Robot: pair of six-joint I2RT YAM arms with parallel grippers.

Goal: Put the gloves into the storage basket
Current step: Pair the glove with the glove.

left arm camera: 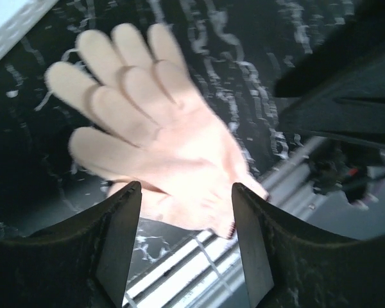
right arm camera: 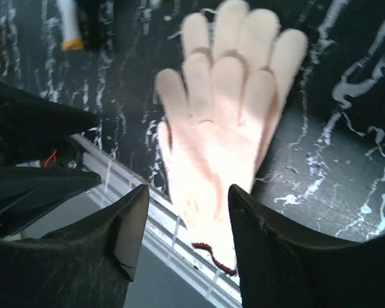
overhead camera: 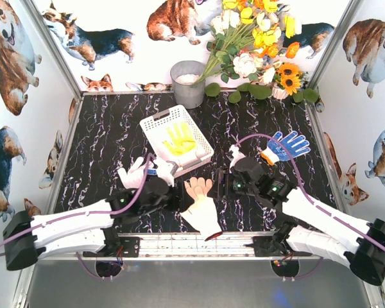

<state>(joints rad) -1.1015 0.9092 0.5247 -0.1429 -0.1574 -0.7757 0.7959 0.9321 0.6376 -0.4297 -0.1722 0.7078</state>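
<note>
Nearest me, bottom centre of the top view: the pale cream knit glove with dark red cuff trim [overhead camera: 202,212] lies flat on the black marble-pattern tabletop [overhead camera: 109,138]. Its cuff hangs over the near edge onto the metal rail [overhead camera: 244,240], fingers pointing away. A 2nd layer of fingers shows on top of it, so poss. two gloves stacked; can't tell for sure.

My L gripper [left arm camera: 186,192] hangs just left of it with jaws spread and nothing btwn them. My R gripper [right arm camera: 187,192] is just right of it, also spread and empty.

Further up, a plain white glove [overhead camera: 135,172] lies by my L arm. A blue glove w/ white dots [overhead camera: 285,145] is at the right.

Upper centre is the white slotted plastic basket [overhead camera: 155,125], with a yellow-palmed glove [overhead camera: 179,140] inside. At the back stand a grey metal bucket [overhead camera: 188,86] and a bunch of flowers [overhead camera: 253,38].
</note>
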